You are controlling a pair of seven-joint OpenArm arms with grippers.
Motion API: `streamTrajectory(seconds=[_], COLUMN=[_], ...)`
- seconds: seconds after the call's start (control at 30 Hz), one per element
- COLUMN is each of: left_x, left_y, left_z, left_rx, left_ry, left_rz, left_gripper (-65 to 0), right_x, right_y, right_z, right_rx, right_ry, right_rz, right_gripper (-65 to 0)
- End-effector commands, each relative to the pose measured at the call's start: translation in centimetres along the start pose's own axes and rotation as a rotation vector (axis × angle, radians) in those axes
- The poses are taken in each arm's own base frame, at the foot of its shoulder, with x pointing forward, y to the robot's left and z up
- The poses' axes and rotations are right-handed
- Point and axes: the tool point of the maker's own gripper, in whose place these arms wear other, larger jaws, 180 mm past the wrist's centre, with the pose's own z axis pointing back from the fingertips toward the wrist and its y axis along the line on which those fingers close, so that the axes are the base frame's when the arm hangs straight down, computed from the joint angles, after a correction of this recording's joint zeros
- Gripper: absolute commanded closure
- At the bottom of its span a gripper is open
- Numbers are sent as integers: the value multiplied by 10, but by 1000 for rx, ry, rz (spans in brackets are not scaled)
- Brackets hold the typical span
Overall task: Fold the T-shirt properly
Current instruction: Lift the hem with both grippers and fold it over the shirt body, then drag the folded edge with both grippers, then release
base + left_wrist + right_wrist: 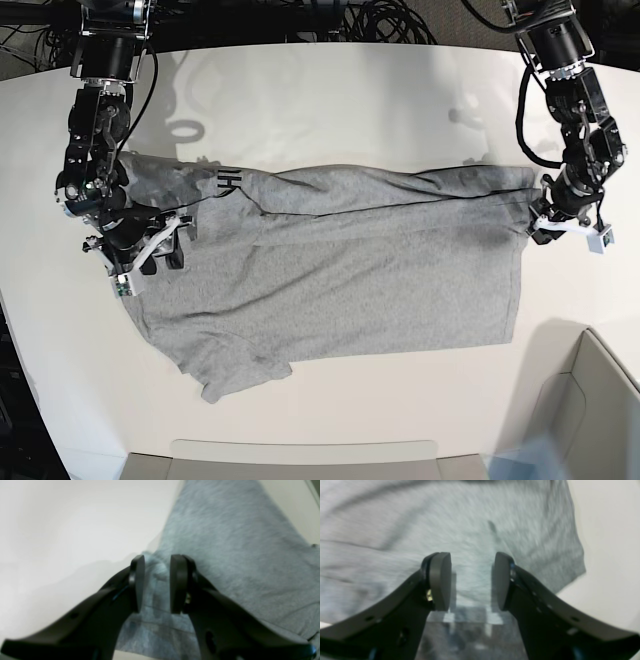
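The heather-grey T-shirt (350, 270) lies spread across the white table, with its far edge folded toward the front. Black lettering (226, 181) shows near its far left. My left gripper (535, 218) is at the shirt's right edge. In the left wrist view the left gripper (158, 562) is open, with nothing between the pads and the edge of the shirt (225, 542) well below. My right gripper (168, 245) is over the shirt's left part. In the right wrist view the right gripper (472, 562) is open well above the cloth (395, 530).
A pale bin wall (600, 400) stands at the front right and a flat pale rim (300, 460) runs along the front edge. Black cables (390, 20) lie behind the table. Bare white table (350, 100) surrounds the shirt.
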Motion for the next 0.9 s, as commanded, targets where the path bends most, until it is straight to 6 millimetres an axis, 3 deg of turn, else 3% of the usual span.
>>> streamTrajectory(seconds=[0.0,0.07,0.13,0.3,0.4,0.47,0.6,0.87], left_x=[18,24,17,7,0,-4,-10,-20], left_y=[-4,-10,-9,-9,-9,-8,-5,-1], left_z=[7,12,17,31,35,38,39,39], left_rx=[-9,-21,-20,-18,-18,-15,-8,1], left_ry=[-51,-66,-40,-32,-17,-12,2,55], left_rz=[-22,-36,-47,-92,-109,-118,-121,-123], left_gripper=[-183,-183,-183,-183,-183,-184,-186,-221], right_x=[24,25,14,-46,-85,-106,-140,-145], right_y=[-14,-24,-37,-52,-56,-70,-86,-83], right_z=[12,27,42,64,75,82,80,66], right_rx=[-32,-55,-91,-132,-113,-120,-132,-103], right_ry=[-77,-108,-111,-5,34,51,121,157], right_rz=[11,-13,-44,-120,-246,-344,-431,-435], right_gripper=[-277,-277,-277,-277,-277,-277,-277,-277])
